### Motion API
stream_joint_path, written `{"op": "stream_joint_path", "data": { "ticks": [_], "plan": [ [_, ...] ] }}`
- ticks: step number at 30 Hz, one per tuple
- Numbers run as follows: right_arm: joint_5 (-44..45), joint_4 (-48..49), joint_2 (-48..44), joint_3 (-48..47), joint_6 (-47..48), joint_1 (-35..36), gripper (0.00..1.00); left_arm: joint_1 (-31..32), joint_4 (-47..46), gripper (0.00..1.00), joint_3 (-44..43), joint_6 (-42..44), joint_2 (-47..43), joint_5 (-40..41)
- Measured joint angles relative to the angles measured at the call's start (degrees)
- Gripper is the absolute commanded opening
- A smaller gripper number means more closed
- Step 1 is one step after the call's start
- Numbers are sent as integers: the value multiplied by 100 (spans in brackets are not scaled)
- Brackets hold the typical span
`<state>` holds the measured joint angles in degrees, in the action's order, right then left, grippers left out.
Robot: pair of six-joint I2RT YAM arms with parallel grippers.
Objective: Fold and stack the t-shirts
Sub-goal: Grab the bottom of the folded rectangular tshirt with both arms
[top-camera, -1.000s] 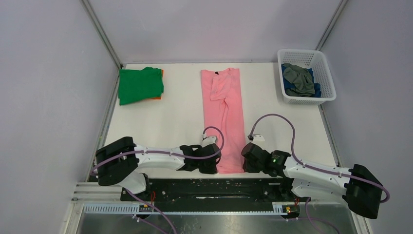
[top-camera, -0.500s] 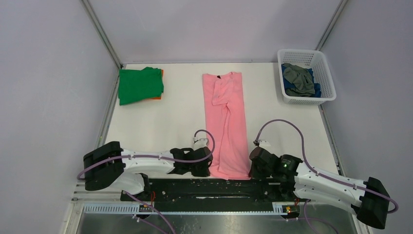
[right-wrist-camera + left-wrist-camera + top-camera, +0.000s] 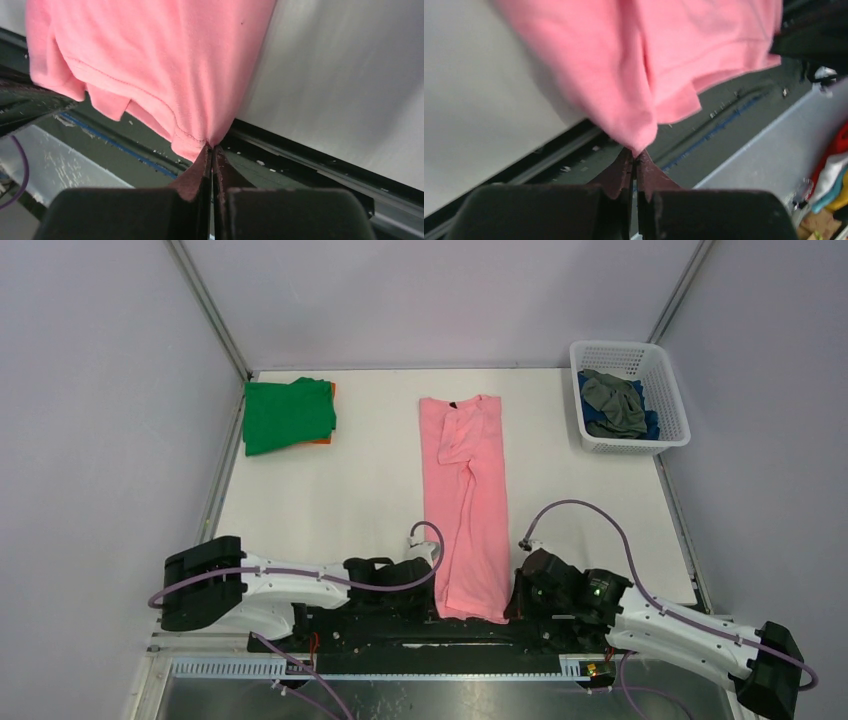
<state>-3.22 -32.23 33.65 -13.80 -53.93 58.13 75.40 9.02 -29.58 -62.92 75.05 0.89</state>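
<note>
Left tool (image 3: pixel 635 159), right tool (image 3: pixel 211 149) clamped tight on hem corners of soft pink cloth t-shirt (image 3: pixel 465 500): likely stretching it flat for folding.

Long narrow strip — the pink t-shirt (image 3: pixel 463 510); green t-shirt (image 3: pixel 287 415) folded, far left.

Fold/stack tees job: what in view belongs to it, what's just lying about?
Job: pink t-shirt; green t-shirt; orange t-shirt under it; grey t-shirt; blue t-shirt.
Lying about: white basket holding the last two; coloured clutter below the table.
</note>
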Motion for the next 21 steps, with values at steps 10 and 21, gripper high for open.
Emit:
{"op": "stream_joint_path", "data": {
  "ticks": [10, 21],
  "plan": [
    [35, -284, -317, -387, 55, 11, 0, 210, 197, 0, -201, 240, -459, -9],
    [1615, 107, 450, -1622, 726, -411, 0, -1617, 59, 0, -1174, 1064, -131, 225]
  ]
}}
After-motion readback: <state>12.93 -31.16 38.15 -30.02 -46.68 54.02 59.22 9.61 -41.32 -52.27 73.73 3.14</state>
